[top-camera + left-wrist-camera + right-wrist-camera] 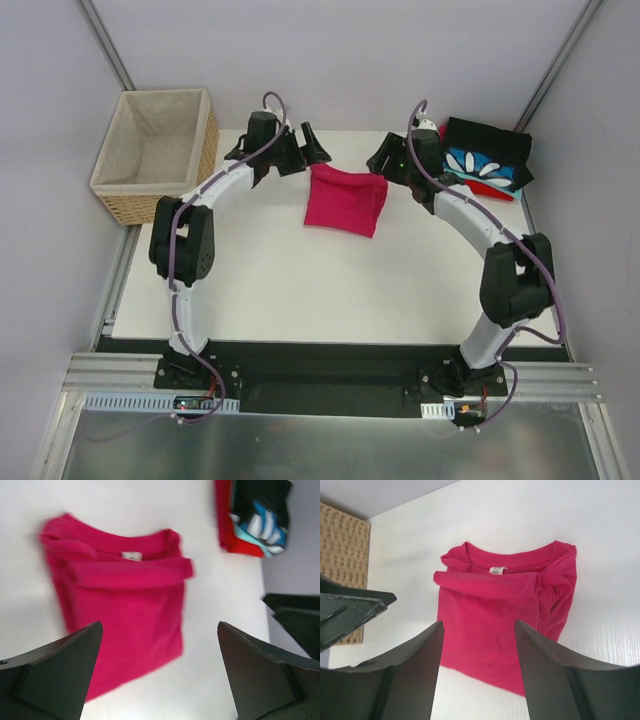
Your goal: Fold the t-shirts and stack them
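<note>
The left arm (215,190) and the right arm (470,215) reach forward and curve inward, wrists facing each other. The left gripper (159,630) has its jaws spread wide, gripping nothing. The right gripper (479,627) is parted less widely, likewise gripping nothing.

You have no readable text, brand or number here. The only label is a small white neck tag (497,570) inside the collar of the folded magenta-pink cloth t-shirt (490,625); its print is too small to read.

Your top camera looks down on the whole table (300,290) from above its near edge. Both wrist cameras face the shirt (490,630) closely, from left and right.
</note>
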Robot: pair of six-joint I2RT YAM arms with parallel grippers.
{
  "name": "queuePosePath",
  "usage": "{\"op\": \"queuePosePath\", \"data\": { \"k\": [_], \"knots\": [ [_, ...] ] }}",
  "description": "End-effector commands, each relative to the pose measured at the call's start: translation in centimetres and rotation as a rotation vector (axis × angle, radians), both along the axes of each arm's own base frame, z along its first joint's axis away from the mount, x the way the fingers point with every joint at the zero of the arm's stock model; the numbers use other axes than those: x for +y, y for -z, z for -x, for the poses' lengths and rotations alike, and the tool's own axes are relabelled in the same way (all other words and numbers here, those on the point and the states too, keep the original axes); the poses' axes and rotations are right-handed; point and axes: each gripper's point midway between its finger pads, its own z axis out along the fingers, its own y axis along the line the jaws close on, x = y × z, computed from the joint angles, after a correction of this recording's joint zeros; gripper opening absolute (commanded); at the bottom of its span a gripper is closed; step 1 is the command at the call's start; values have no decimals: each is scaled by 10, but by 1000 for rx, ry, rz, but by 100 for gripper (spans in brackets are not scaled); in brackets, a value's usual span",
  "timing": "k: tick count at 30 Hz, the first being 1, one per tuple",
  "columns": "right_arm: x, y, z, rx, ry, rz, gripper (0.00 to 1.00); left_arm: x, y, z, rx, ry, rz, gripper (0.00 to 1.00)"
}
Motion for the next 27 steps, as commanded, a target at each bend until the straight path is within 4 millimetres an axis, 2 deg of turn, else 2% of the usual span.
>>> {"op": "queuePosePath", "data": {
  "k": [1, 3, 5, 6, 7, 9, 11, 12, 14, 15, 20, 21, 23, 27],
  "knots": [
    [-12, -11, 22, -26, 16, 0, 62, -52, -49, 50, -60, 155, 124, 99],
    [-16, -12, 30, -30, 18, 5, 62, -69, -42, 65, -45, 202, 179, 99],
    [-22, -4, 38, -19, 25, 26, 62, -76, -33, 71, -47, 216, 210, 99],
    [-25, -9, 40, -29, 30, 27, 62, -77, -16, 78, -3, 225, 230, 99],
    [-27, -6, 44, -25, 28, 35, 61, -80, -17, 75, -38, 232, 256, 99],
    [-29, -7, 46, -22, 29, 36, 61, -83, 1, 79, -6, 253, 274, 99],
    [-30, -9, 48, -26, 19, 37, 61, -84, 6, 76, -28, 254, 282, 99],
    [-30, -7, 49, -20, 19, 39, 61, -84, 17, 76, -19, 255, 276, 99],
    [-30, -7, 49, -19, 17, 37, 61, -85, 24, 73, -32, 255, 268, 99],
    [-29, -7, 50, -19, 12, 35, 61, -85, 34, 71, -29, 255, 257, 99],
    [-30, 2, 51, 4, 14, 34, 61, -86, 65, 70, 6, 260, 257, 99],
    [-29, 3, 53, 8, 13, 32, 60, -85, 80, 77, 45, 252, 259, 99],
    [-31, 5, 54, 14, 18, 34, 60, -85, 93, 88, 72, 252, 265, 99],
    [-33, 10, 60, 42, 18, 40, 60, -75, 134, 132, 143, 226, 204, 99]
  ]
}}
